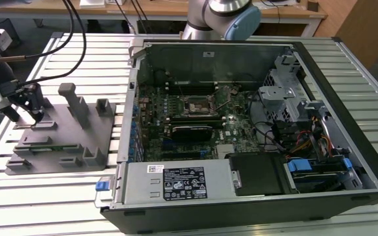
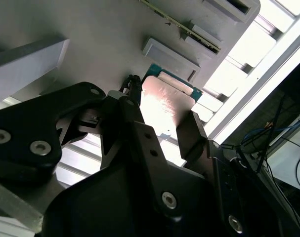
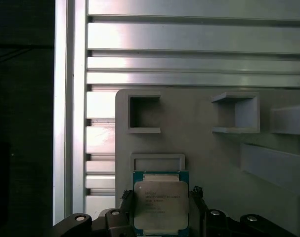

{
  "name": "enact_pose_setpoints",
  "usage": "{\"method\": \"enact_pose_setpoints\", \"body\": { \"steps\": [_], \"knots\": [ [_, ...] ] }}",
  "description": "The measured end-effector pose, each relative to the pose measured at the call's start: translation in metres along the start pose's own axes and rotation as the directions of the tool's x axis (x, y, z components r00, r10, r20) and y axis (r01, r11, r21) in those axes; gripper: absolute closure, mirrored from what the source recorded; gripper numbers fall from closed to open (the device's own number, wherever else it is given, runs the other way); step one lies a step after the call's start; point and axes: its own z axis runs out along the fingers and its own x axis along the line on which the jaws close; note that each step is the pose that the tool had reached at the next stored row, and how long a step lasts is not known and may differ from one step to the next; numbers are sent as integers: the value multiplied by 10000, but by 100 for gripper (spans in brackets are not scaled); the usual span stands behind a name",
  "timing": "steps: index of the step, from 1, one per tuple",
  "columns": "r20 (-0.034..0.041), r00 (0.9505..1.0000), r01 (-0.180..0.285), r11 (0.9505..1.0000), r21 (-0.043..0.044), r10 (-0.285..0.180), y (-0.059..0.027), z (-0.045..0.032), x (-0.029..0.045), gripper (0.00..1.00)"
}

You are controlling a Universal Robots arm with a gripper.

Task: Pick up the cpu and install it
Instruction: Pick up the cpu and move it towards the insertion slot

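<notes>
- Currently the gripper hangs low over the grey fixture plate, at the plate corner farthest from the open computer case.
- The cpu lies flat, silver top up, with a thin green edge showing around the metal. It is over the plate's outer margin, just beside a low rectangular raised frame moulded into the plate.
- End effector: the jaws are set to the chip's width. In the second wrist view the two black fingers stand against opposite edges of the cpu, so it reads as clamped on the chip.
- The chip does not rest on the plate but is a little above it.
- Beyond the raised frame, further in on the plate, are two square open pockets.
- Upright grey posts rise from the plate's middle, between the gripper and the case.
- The plate sits on a slatted aluminium table. The case lies just beside the plate, on its side with the panel off.
- Inside the case is the motherboard, and its square metal-framed socket is well apart from the plate and the gripper.
- The arm's base stands behind the case, on the side away from the plate.
</notes>
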Motion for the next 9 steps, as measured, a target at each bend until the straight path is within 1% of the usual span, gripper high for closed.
{"method": "enact_pose_setpoints", "body": {
  "steps": [9],
  "knots": [
    [1, 10000, 0, 10000, 0, 0, 0, -21, -1, 47]
  ]
}}
